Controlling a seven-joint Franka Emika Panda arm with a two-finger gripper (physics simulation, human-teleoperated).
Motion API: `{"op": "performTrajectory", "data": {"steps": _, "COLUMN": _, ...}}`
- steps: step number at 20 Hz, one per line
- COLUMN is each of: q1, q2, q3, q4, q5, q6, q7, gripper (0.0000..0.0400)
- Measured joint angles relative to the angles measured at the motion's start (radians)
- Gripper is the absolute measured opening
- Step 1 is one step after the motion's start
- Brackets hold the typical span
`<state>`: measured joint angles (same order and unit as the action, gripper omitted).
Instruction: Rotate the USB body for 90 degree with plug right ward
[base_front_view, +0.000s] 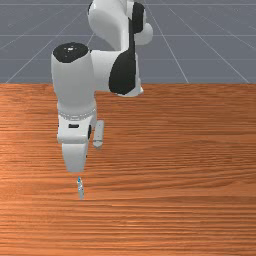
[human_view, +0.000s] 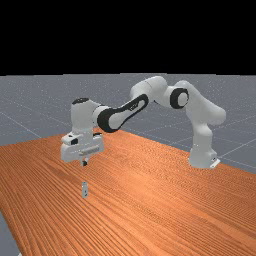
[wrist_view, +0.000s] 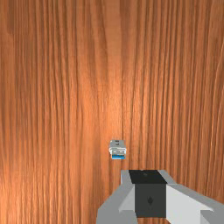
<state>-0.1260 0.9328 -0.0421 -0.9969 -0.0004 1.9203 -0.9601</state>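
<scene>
Far view shows the gripper (human_view: 84, 163) up over the table (human_view: 145, 200), with the small USB body (human_view: 84, 190) down below it and well apart. The jaws are pinched together with nothing in them. In the front view, the USB body is in the left half, a bit on the near side. It looks like it stands up on its end, and its blue end (base_front_view: 79, 179) is on the far side of the picture from its foot, so I think the plug points up. The wrist view has the USB body near the fingers (wrist_view: 150, 192), with blue on the side that faces them. So the job is at the reaching part: the USB body is not in the grip and not turned. Next, I think the jaws need to open wide, line up over it, and come straight down, one finger on each side. Then they can squeeze softly, lift a little, and tip it a quarter turn so the plug points right. I can't tell for sure whose right that is. It is thin, so a bump could knock it over or make it slide away.
</scene>
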Motion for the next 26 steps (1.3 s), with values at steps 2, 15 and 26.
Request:
{"op": "performTrajectory", "data": {"steps": 2, "q1": -0.009, "q2": 0.130, "q3": 0.010, "q4": 0.246, "q5": 0.012, "q6": -0.112, "q7": -0.003, "gripper": 0.0000}}
{"op": "performTrajectory", "data": {"steps": 15, "q1": -0.005, "q2": 0.312, "q3": 0.002, "q4": 0.377, "q5": 0.000, "q6": -0.109, "q7": 0.005, "gripper": 0.0000}}
{"op": "performTrajectory", "data": {"steps": 26, "q1": 0.033, "q2": 0.285, "q3": 0.001, "q4": 0.302, "q5": 0.003, "q6": -0.067, "q7": 0.072, "gripper": 0.0000}}
